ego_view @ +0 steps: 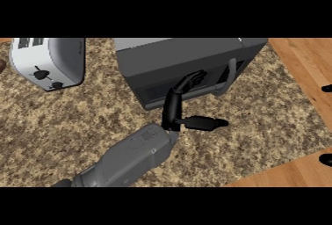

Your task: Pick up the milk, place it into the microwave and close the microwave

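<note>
Head view: microwave [188,66], one hand at its front.
Left hand [174,103] open, fingers straight, fingertips [193,79] touching the microwave's closed door just left of the handle [228,75]; thumb out to the right. Milk not visible. Toaster [48,61] left of the microwave, on the granite counter [58,127].

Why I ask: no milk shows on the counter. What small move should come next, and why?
Probably draw the left hand back from the microwave. Its straight fingers touch the door beside the handle, and the door already looks shut.
</note>
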Robot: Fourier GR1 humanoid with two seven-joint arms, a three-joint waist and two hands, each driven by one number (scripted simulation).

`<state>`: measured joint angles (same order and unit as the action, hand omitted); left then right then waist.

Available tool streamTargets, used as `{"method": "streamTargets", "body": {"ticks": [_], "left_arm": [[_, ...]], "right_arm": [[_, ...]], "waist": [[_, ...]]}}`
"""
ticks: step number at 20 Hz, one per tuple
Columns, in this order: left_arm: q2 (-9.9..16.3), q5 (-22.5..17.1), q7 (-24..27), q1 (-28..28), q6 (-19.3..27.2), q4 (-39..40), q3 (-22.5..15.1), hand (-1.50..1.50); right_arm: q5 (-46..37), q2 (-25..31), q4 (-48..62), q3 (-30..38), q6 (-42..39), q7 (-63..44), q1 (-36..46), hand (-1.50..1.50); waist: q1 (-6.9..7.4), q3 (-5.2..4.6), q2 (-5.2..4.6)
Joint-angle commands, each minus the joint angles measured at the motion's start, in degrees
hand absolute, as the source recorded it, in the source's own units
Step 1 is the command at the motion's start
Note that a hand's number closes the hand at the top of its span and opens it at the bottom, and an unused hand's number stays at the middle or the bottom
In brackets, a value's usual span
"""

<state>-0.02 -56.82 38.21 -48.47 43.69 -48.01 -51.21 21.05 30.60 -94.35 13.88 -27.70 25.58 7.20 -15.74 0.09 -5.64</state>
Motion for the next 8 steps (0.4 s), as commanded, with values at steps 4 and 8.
{"method": "streamTargets", "body": {"ticks": [4,8], "left_arm": [[0.02,-2.89,0.5,-3.87,0.56,4.58,3.62,-1.5],[0.02,-3.68,1.43,-3.62,0.89,4.92,3.08,-1.5]], "right_arm": [[4.53,0.99,4.45,0.76,-2.95,-1.28,2.24,-1.5],[6.29,2.28,6.06,1.39,-4.33,-2.16,3.45,-1.5]], "waist": [[0.02,-0.05,-0.58],[-0.85,-0.11,-0.63]]}}
